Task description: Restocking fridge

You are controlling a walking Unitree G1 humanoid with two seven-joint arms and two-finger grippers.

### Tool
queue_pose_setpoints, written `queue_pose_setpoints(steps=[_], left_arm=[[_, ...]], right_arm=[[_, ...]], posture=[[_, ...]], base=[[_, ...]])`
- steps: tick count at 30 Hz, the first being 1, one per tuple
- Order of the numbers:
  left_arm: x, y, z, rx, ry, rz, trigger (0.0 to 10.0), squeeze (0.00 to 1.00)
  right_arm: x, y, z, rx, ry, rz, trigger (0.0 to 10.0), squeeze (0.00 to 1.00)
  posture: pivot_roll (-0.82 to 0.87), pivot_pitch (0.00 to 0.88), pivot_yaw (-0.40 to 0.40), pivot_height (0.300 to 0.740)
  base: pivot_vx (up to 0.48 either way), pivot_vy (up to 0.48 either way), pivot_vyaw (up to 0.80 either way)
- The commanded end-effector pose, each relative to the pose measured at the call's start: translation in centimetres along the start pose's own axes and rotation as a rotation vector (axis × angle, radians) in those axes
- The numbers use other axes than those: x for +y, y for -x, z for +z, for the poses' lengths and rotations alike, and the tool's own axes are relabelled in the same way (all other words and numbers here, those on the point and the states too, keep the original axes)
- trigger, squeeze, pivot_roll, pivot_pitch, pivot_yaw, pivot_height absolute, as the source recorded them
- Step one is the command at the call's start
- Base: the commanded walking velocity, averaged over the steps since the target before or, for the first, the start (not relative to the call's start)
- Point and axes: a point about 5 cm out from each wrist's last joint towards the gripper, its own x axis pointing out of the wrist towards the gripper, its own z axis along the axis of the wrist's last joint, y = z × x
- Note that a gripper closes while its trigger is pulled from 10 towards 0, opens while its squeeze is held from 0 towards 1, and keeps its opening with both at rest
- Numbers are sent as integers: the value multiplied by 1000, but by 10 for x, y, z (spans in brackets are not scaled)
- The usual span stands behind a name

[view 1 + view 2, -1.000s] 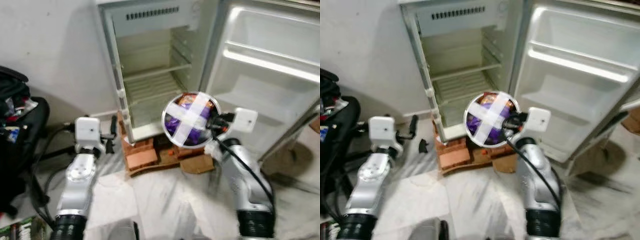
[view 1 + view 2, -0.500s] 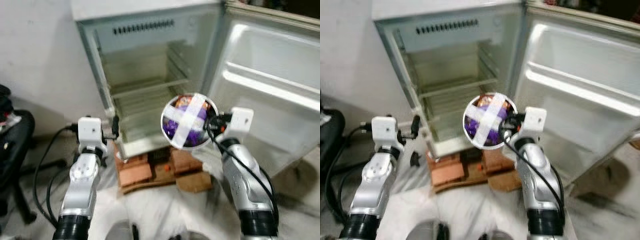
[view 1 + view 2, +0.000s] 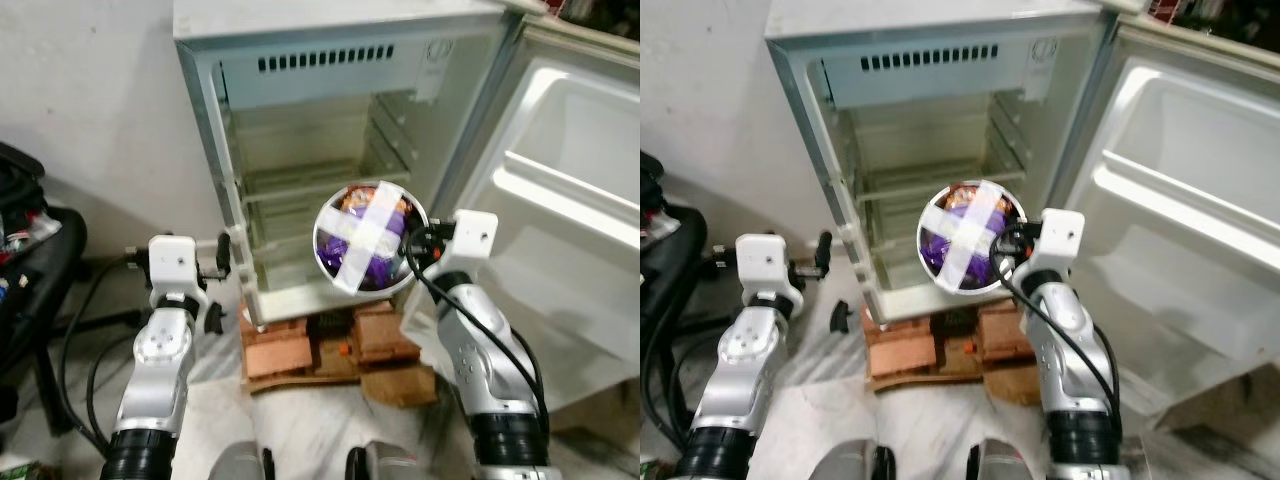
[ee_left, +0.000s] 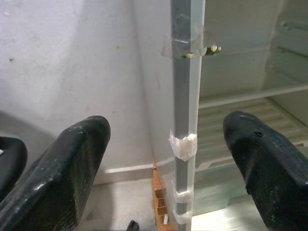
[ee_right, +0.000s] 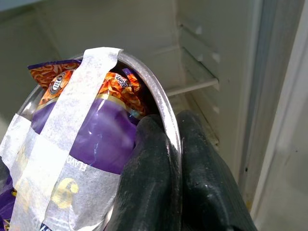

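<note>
A: Right end effector [image 3: 408,262]?
B: Pinching the rim of a metal bowl [image 3: 366,251], frame centre, before the open fridge [image 3: 330,150]. Purple-orange snack packet [image 5: 98,130] inside, under crossed white tape [image 3: 368,238].

A: Any print?
B: "FLAVO" partly readable; brand unreadable.

A: Left end effector [image 4: 163,159]?
B: Fingers spread, beside the fridge's left edge, lower left.

fridge door [image 3: 580,230] cut off, bowl [image 5: 159,103] base hidden
</note>
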Motion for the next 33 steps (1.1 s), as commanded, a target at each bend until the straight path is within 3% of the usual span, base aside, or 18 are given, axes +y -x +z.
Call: queue_pose_setpoints(steps=[1, 12, 23, 33], left_arm=[[3, 0, 1, -3, -5, 11, 10000, 0], [6, 2, 3, -11, 12, 31, 10000, 0], [15, 22, -3, 21, 19, 74, 10000, 0], [19, 28, -2, 23, 13, 85, 10000, 0]], right_arm=[[3, 0, 2, -12, 1, 13, 10000, 0], [3, -1, 2, -12, 7, 16, 10000, 0], [-2, 0, -4, 19, 21, 5, 10000, 0], [-2, -3, -5, 24, 21, 4, 10000, 0]], posture=[[6, 83, -21, 740], [5, 83, -20, 740], [15, 87, -25, 740], [26, 88, -29, 740]], base=[[0, 0, 0], [207, 0, 0], [256, 167, 0], [0, 0, 651]])
